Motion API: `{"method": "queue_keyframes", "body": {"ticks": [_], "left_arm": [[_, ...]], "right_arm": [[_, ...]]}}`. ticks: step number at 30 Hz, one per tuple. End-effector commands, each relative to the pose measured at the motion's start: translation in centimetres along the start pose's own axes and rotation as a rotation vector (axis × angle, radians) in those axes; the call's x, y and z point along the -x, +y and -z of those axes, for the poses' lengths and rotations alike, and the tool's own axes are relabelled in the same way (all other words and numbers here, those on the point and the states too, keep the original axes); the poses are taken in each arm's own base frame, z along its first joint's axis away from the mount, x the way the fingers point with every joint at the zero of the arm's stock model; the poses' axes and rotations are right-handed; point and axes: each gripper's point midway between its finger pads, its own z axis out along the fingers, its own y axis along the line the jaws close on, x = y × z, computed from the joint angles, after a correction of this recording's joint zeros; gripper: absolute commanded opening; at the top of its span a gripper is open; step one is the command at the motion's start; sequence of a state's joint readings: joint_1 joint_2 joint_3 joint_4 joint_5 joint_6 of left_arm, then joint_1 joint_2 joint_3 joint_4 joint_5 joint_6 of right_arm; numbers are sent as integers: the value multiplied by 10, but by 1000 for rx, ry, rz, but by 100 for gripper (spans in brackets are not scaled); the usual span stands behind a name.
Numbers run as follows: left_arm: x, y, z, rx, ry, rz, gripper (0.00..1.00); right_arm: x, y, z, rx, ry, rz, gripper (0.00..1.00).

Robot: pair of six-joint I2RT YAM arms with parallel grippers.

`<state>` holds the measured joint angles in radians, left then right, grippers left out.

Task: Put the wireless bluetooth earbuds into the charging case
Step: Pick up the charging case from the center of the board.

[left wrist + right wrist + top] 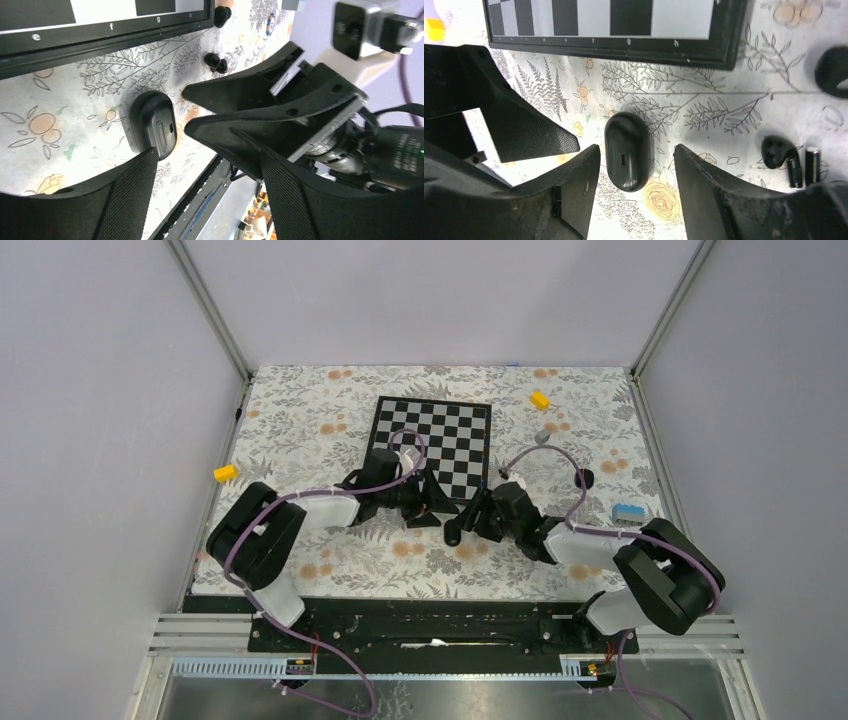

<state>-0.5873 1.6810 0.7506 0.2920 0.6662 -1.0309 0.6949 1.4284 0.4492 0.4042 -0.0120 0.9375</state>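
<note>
The charging case (626, 150) is a closed black pebble lying on the floral cloth just in front of the chessboard (624, 45). My right gripper (636, 148) is open and straddles the case without touching it. One earbud (780, 152) lies right of the case, and another (831, 70) shows at the frame's edge. In the left wrist view the case (155, 122) lies just past my left gripper (205, 200), which is open and empty. Two earbuds (216, 62) (221, 15) lie beyond it near the board's corner. From above, both grippers (430, 512) (478, 515) meet around the case (455, 533).
The chessboard (433, 440) fills the middle of the cloth. Yellow blocks sit at the left edge (226, 473) and back right (540, 399). A grey cube (542, 436) and a blue-white object (628, 512) lie on the right. A small black cylinder (813, 162) rests beside the near earbud.
</note>
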Motion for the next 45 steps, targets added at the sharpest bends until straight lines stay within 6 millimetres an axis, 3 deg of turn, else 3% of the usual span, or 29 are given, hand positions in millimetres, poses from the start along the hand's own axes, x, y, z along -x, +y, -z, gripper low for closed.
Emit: {"method": "queue_keyframes", "body": {"ticks": [1, 4, 8, 12, 15, 24, 31, 35, 37, 42, 45], "left_arm": [[16, -5, 18, 96, -63, -107, 77], [34, -5, 45, 194, -149, -162, 80], [68, 9, 91, 329, -272, -120, 85], [89, 15, 129, 352, -372, -68, 86], [93, 19, 143, 372, -391, -59, 87], [80, 29, 146, 373, -374, -32, 87], [78, 35, 145, 386, -372, -2, 90], [79, 34, 144, 385, -374, 10, 90], [77, 32, 142, 368, -361, 16, 90], [60, 18, 130, 247, -273, 70, 90], [50, 15, 126, 201, -226, 76, 90]], "right_arm": [[16, -9, 14, -104, -9, 269, 63], [23, -6, 26, -120, -37, 325, 63], [28, -3, 32, -189, -49, 378, 65], [18, 7, 27, -267, -18, 447, 77], [10, 14, 20, -290, -9, 452, 83], [-7, 20, -6, -358, 31, 488, 77], [-22, 25, -18, -429, 59, 638, 60], [-32, 13, -23, -488, 100, 671, 56], [-32, 11, -24, -491, 100, 671, 49], [-38, 27, -28, -379, 116, 702, 37], [-39, 43, -24, -254, 102, 712, 35]]}}
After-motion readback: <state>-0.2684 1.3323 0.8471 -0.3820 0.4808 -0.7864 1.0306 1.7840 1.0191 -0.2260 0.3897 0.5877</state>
